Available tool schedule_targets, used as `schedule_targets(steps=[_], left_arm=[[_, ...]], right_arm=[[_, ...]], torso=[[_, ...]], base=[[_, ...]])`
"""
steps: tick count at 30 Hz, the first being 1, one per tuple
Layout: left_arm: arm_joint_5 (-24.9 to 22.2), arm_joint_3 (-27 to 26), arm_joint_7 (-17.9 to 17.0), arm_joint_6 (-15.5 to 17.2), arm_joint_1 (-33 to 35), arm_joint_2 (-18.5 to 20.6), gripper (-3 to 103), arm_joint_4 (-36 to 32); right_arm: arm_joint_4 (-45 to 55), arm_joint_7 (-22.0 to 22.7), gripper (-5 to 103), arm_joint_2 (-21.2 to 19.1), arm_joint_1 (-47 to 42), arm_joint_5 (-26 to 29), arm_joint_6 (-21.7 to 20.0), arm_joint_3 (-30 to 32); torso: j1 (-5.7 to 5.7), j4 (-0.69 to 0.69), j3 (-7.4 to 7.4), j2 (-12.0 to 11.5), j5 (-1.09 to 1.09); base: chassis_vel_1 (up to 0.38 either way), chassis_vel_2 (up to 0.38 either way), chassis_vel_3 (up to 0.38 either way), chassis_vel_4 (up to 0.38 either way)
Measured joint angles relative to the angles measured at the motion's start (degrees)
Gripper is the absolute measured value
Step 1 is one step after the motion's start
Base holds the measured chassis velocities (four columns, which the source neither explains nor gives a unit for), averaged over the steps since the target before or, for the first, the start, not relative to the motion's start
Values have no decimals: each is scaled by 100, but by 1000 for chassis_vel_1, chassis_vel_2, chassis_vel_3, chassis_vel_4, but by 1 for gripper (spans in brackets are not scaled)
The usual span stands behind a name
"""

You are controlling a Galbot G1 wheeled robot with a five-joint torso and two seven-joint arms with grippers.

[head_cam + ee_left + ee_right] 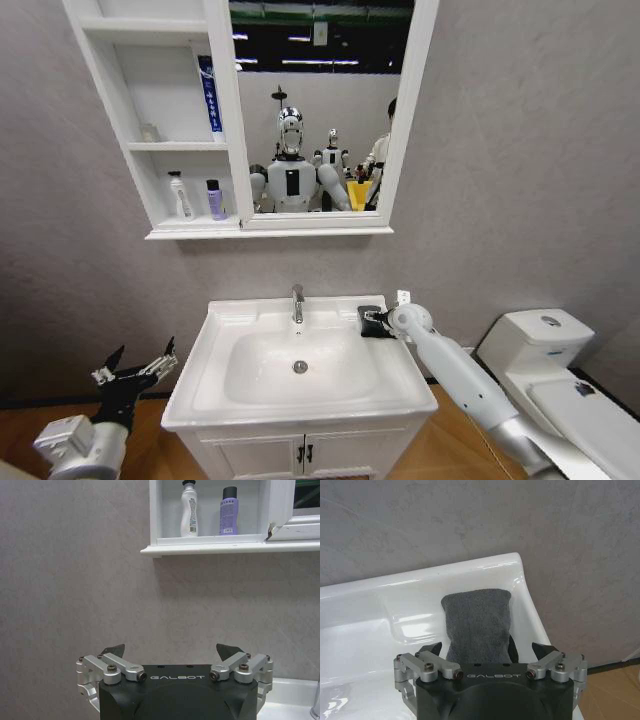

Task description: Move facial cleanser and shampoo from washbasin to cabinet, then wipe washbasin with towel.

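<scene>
While the left gripper hangs idle low beside the washbasin's front left corner, its jaws spread wide on nothing, the work has passed to the right arm. That arm reaches over the basin's right side, and the right gripper sits at the back right corner of the rim; in the right wrist view its jaws are wide open, with the dark grey towel lying flat on the ledge between and just ahead of the fingertips, not yet clamped. The oval bowl and the ledge around the chrome tap carry no bottles. Farther back and up, on the cabinet's lowest open shelf beside the mirror, stand a white bottle and a purple bottle, upright and just beside each other. I judge these to be the facial cleanser and the shampoo, so the moving half looks done. What remains, by this reading, is all of the wiping: the towel must still be gripped and drawn across the basin.
</scene>
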Motion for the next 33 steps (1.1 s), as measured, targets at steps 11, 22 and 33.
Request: schedule_targets(steps=[11,22,33], left_arm=[[0,0,1,0,0,0,100,0],[0,0,1,0,0,0,100,0],[0,0,1,0,0,0,100,1]], right_arm=[[-173,-272,84,-80,68,-172,17,-133],[-295,-537,85,-68,60,-420,26,-168],[-388,-708,50,3,29,-620,32,-165]], torso=[[0,0,0,0,0],[0,1,0,0,0],[0,1,0,0,0]], base=[[0,0,0,0],[0,0,0,0],[0,0,0,0]])
